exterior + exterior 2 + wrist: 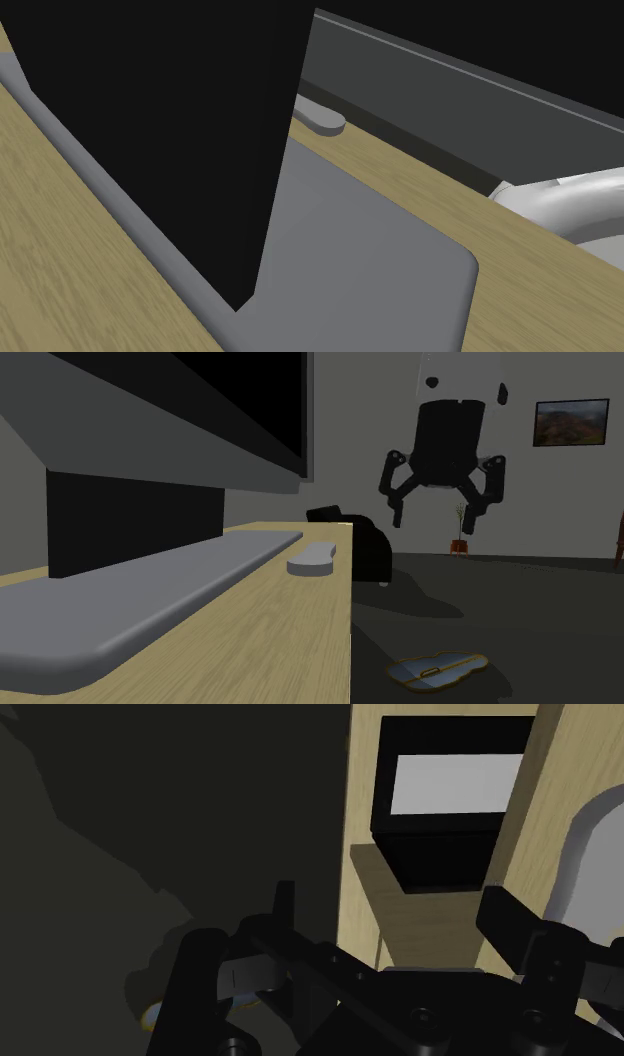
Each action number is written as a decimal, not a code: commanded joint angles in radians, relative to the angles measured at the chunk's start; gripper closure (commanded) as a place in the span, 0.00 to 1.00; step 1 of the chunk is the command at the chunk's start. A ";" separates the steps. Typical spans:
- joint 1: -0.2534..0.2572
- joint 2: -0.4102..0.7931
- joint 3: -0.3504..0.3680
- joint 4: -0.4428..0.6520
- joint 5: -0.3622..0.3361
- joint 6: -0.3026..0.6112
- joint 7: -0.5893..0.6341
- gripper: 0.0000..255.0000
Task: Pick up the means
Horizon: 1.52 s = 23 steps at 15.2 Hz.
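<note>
A grey oblong bar (313, 559), the thing to be picked up, is seen lying flat on a wood-grain bench (300, 642), close to the bench's long edge on the room side. It lies just beside the rounded corner of a grey base plate (150, 587), apart from it. In the shoulder view the bar (325, 119) is partly hidden behind the black stand of a large television that is carried by the base plate (360, 250).

The all-black hand (432, 524) is held in the air out beyond that bench edge, over the dark floor (530, 632) and well apart from the bar. Its two fingers (397, 502) are spread wide and nothing is gripped between them. The same wide spread is shown in the wrist view, where the hand (392, 899) is empty beside the wood of the bench (420, 914). There a black box with a pale face (450, 784) is seen on the wood; what it is cannot be told.

Part of the white arm (560, 200) is caught at the shoulder view's right. In the room beyond, a dark armchair (365, 547) is placed close to the bench's far end, a framed landscape picture (571, 422) is hung on the grey wall, and a small potted plant (460, 537) is stood at its foot. A flat blue-and-tan object (438, 669) is left on the floor below the bench edge; its kind cannot be made out.
</note>
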 commanded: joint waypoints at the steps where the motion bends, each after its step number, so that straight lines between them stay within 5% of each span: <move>1: 0.010 0.052 0.053 0.040 0.005 -0.001 0.058 0.00; 13: 0.053 0.464 0.325 0.421 -0.080 -0.081 0.398 0.00; 23: 0.057 0.447 0.324 0.302 -0.072 0.022 0.393 0.00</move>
